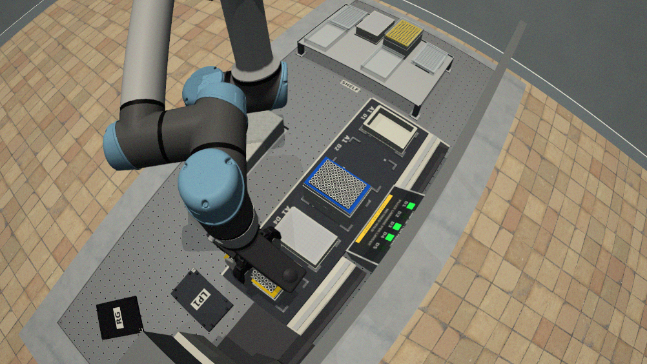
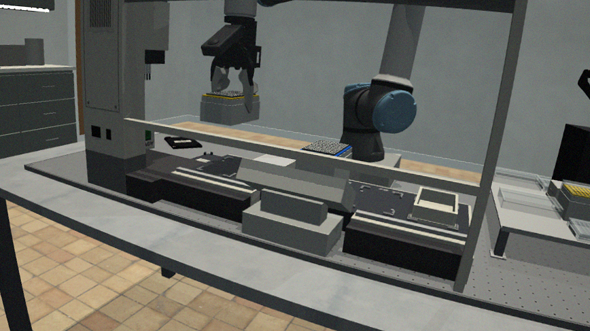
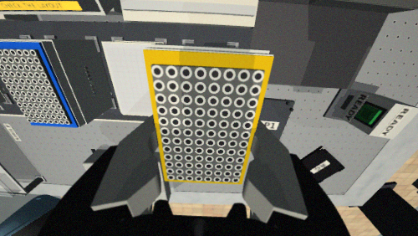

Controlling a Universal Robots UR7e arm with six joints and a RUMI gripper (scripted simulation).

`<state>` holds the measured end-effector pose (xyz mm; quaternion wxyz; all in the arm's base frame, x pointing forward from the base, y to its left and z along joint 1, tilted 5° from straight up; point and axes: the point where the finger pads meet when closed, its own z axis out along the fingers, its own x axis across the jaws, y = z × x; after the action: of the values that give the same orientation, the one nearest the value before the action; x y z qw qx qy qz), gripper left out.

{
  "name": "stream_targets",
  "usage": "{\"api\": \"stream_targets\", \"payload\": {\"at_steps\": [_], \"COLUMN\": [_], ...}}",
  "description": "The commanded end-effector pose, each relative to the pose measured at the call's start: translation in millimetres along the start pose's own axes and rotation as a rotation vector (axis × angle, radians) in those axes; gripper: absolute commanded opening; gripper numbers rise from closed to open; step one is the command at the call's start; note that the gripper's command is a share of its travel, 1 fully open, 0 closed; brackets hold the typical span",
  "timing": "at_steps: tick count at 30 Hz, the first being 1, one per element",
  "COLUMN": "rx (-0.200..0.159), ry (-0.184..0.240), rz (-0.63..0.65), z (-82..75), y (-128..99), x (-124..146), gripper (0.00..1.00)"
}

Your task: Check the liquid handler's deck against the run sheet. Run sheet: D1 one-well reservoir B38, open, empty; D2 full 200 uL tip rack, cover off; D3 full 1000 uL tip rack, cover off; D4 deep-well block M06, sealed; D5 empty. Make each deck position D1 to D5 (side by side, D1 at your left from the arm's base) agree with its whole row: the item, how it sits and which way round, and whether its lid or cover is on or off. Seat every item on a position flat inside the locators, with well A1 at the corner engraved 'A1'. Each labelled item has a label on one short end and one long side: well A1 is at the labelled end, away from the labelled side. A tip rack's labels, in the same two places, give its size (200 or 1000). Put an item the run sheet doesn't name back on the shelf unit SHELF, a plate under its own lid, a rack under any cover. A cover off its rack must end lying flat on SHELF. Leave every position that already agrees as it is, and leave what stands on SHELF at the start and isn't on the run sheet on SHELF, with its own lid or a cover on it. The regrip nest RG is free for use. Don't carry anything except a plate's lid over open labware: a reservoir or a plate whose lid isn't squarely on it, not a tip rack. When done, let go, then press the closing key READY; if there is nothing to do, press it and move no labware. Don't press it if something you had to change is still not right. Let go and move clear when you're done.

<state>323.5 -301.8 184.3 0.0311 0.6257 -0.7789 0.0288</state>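
Right now, your claw (image 1: 256, 253) (image 2: 234, 97) (image 3: 206, 115) pinches the yellow-framed tip rack (image 1: 267, 283) (image 2: 228, 110) (image 3: 205, 125) by its long sides, raised above the deck. Beside D4's white-topped block (image 1: 310, 235) (image 2: 273, 159) (image 3: 125, 79), you have the blue-framed tip rack (image 1: 337, 185) (image 2: 326, 148) (image 3: 38, 88) at D3, then the open reservoir (image 1: 390, 128) (image 2: 436, 210) at D1. SHELF (image 1: 409, 88) (image 2: 519, 222) stands toward the top edge of your tabletop (image 1: 385, 289) (image 2: 231, 268) (image 3: 374, 163) in the overhead view; RG (image 1: 106, 325) (image 2: 182, 142) (image 3: 311, 159) lies near its bottom-left corner.
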Motion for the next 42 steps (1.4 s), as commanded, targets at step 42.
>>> {"api": "stream_targets", "payload": {"at_steps": [42], "rx": [0.001], "ry": [0.001], "rz": [0.0], "z": [-68.5], "y": [-0.2], "x": [0.2], "gripper": [0.0]}}
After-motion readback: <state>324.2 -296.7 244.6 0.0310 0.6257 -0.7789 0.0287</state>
